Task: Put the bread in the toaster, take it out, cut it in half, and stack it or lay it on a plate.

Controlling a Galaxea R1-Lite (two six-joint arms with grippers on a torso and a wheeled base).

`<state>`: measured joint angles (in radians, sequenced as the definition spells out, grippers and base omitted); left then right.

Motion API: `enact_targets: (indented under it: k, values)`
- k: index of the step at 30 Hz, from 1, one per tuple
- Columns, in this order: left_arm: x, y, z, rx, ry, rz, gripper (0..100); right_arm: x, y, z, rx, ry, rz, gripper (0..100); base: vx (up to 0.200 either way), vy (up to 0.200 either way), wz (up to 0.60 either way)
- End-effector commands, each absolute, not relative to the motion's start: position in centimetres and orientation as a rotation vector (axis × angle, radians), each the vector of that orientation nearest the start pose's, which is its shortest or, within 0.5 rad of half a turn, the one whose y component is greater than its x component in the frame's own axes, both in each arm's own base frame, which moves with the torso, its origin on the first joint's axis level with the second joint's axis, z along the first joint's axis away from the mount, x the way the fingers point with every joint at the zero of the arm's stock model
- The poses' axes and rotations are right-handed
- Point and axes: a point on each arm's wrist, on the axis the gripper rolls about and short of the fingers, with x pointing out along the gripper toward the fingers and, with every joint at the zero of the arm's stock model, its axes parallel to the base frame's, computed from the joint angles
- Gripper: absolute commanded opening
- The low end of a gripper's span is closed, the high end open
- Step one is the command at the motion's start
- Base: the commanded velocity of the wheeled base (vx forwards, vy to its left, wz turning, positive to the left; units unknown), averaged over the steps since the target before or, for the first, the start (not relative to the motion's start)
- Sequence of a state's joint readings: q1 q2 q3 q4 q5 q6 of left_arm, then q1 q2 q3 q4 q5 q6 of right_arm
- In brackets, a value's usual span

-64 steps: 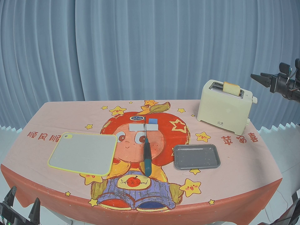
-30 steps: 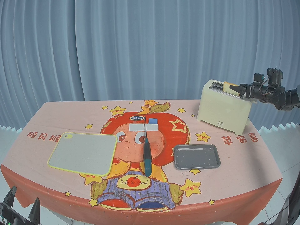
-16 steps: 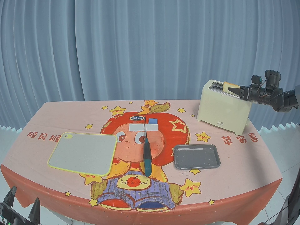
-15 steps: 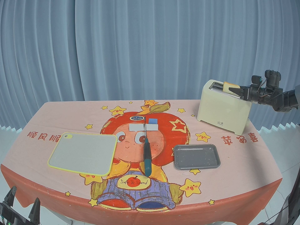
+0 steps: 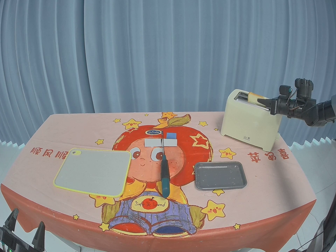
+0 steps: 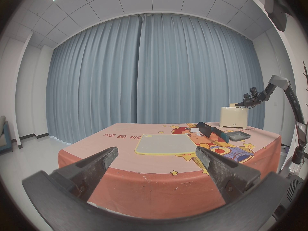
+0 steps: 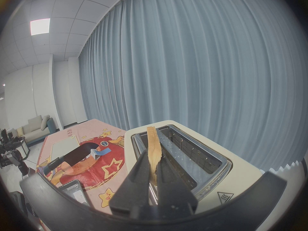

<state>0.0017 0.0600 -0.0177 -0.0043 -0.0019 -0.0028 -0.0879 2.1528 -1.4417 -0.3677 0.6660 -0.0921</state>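
While the bread (image 7: 154, 146) stands on edge in the near slot of the toaster (image 5: 250, 123), at the far right of the table, the task looks to be in its first stage and no further. The right gripper (image 7: 154, 161) reaches in from the right over the toaster top, its two fingers pressed together on the slice's end. Only the slice's upper part shows above the slot.

From this moment alone I cannot tell whether the slice is going in or being drawn out. Either way, the toaster step is the one in hand.

Everything after it appears untouched. The cutting board (image 5: 92, 172) lies bare at the near left. The knife (image 5: 164, 175) rests on the tablecloth (image 5: 266, 179) in the middle, handle toward the near edge and apart from the board. The grey plate (image 5: 220, 163) sits to the right of the knife, nearer than the toaster, with nothing on it.

The left gripper (image 5: 27, 225) hangs low beyond the near left edge of the table, its fingers spread wide and holding nothing.

What I judge is left: carrying the slice over to the board, halving it with the knife, and setting both halves on the plate.
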Motion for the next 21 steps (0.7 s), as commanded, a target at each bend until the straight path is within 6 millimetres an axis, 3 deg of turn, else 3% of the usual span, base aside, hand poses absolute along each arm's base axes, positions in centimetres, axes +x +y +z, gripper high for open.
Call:
enact_targets:
  k: [1,6,15,21]
  values:
    - [-1.8,0.0,7.7,-0.003,0.055,0.000,100,43.8,-2.5,16.3,0.037,0.291,0.585,0,0.000,0.000,0.00]
    - [-1.8,0.0,7.7,-0.003,0.055,0.002,100,43.8,-2.6,16.6,0.036,0.283,0.583,0,0.000,0.000,0.00]
    - [-1.8,0.0,7.7,-0.003,0.055,0.002,100,42.5,-2.6,20.8,0.011,0.195,0.579,0,0.000,0.000,0.00]
    - [-1.8,0.0,7.7,-0.003,0.055,0.000,100,41.4,-2.3,22.6,-0.001,0.159,0.583,0,0.000,0.000,0.00]
